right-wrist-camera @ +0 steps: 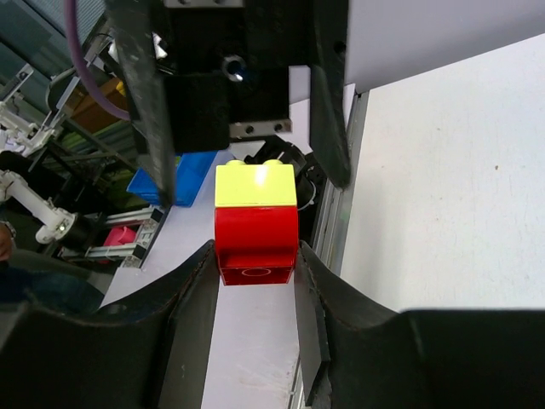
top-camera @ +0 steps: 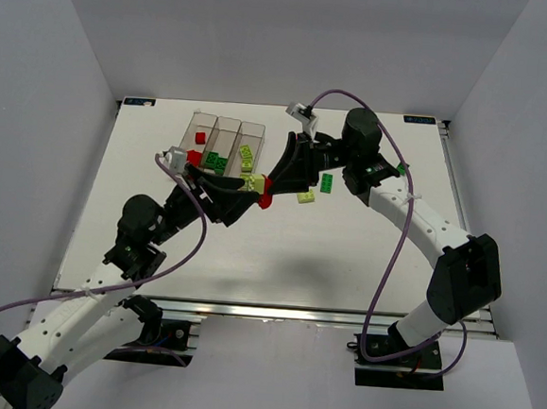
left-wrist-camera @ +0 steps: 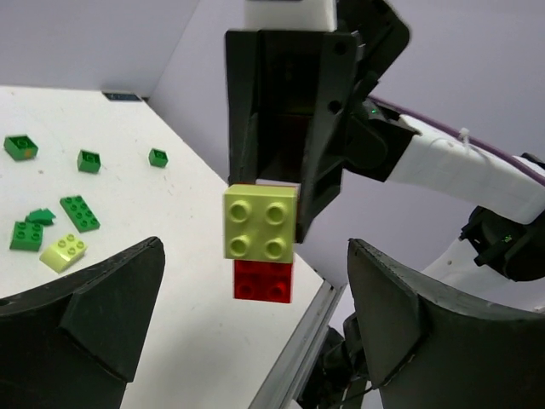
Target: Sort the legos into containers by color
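Grey walls [top-camera: 78, 38] are enclosing a white table [top-camera: 345, 258] on three sides, and in the right wrist view a cluttered workshop with a blue box [right-wrist-camera: 183, 175] is showing beyond the table's edge. The left arm [top-camera: 85, 313] is reaching from the near left corner toward the middle, and the right arm [top-camera: 423, 235] is rising from the near right, bending at the far side and pointing back toward the left one, so the two are meeting above the table just near the containers [top-camera: 227, 130]. These three clear bins are standing side by side at the far left part. Red legos [top-camera: 199, 139] are lying in the left bin, green in the middle one and yellow-green in the right one. The left gripper [top-camera: 247, 199] is standing wide open and is holding nothing; its fingers [left-wrist-camera: 94, 298] are apart on both sides of the bricks. The right gripper [top-camera: 271, 193] is pressing its fingers [right-wrist-camera: 192, 298] on both sides of a red brick [right-wrist-camera: 255, 247], and a yellow-green brick [right-wrist-camera: 255, 186] is sitting joined on it, in the air between the two grippers. Loose legos, green [left-wrist-camera: 79, 213] and yellow-green [left-wrist-camera: 64, 252], are lying on the table near the right arm. Two small stickers [top-camera: 139, 102] at the far corners are too small for reading.
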